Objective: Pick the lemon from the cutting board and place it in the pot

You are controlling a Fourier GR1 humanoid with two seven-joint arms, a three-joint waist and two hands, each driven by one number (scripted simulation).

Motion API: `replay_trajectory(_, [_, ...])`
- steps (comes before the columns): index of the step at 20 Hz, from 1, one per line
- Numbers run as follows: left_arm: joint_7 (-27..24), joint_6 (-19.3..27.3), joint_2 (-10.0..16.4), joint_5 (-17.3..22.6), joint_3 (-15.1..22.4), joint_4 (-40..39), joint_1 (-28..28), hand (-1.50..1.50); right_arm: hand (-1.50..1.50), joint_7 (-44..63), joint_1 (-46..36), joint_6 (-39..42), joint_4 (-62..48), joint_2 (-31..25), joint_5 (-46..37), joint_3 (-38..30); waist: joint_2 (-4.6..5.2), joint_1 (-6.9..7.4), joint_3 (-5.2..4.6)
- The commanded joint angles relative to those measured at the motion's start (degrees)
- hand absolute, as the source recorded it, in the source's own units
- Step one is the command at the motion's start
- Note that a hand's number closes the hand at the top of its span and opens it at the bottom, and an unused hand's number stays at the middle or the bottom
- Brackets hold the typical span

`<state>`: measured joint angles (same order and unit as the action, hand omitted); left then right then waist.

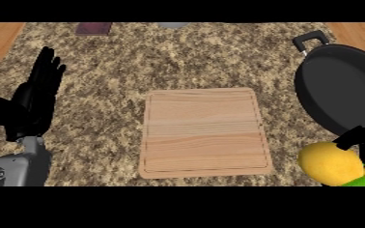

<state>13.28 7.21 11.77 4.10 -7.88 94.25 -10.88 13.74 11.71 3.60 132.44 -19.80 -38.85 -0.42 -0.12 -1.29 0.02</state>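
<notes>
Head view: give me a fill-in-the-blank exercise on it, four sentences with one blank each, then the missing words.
1. The wooden cutting board has ____ lying on it.
2. The lemon, held off the board by the right hand, is coloured ____.
3. The pot at the view's right edge is coloured ____.
4. The left hand rests open at the view's left, its fingers pointing ____.

Missing words: nothing; yellow; black; up.
</notes>
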Motion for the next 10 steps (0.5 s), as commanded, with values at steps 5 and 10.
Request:
replay_trajectory(5, [-1.1,-2.8,1.1,2.1,-1.5,0.5,2.3,0.00,1.50,-2.9,-6.3,7.7,-7.4,-5.9,25.7,-23.5,0.03,1.13,0.01])
replay_trajectory(10, [-0.2,0.6,-2.2,-1.5,2.1,1.3,0.3,0.00,1.50,-5.0,-17.8,6.8,-25.6,-8.1,23.8,-23.1,0.25,1.98,0.01])
